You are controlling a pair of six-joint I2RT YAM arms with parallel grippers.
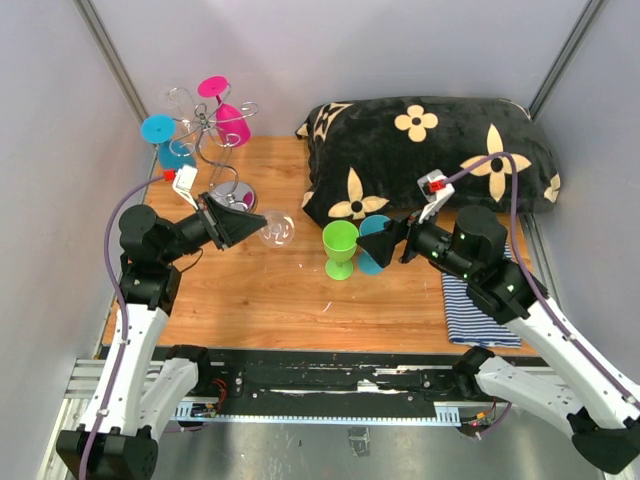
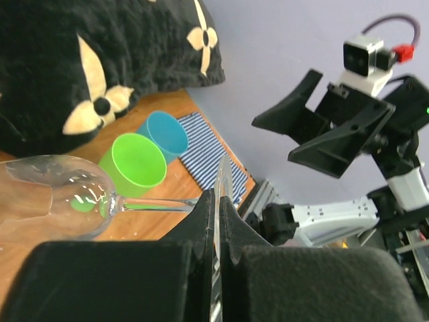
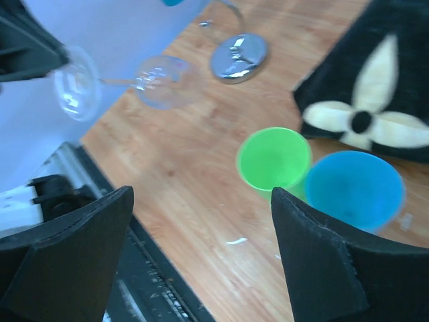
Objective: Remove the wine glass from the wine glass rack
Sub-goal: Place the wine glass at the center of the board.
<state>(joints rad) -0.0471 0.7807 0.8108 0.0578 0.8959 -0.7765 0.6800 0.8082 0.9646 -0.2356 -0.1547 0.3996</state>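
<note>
Left wrist view: my left end effector (image 2: 218, 201) clamps the wine glass (image 2: 57, 198) by its foot; hold firmly, tilt upright, lower gently onto table (image 1: 270, 300).

Wine glass rack (image 1: 240, 194) far left on table (image 1: 280, 300). Wine glass (image 1: 277, 230) right of it. Goblet (image 1: 340, 245), second goblet (image 1: 374, 228) centre, before cushion (image 1: 430, 150). Striped cloth (image 1: 475, 305) right.

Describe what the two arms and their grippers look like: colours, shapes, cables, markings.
The left arm and right arm have white lower links and rounded black joints. The left gripper and right gripper each carry two wide, wedge-shaped matte black fingers. Each wrist bears a small white camera with a red plug, fed by a purple-grey cable. Tiny green lights dot the right arm.
</note>
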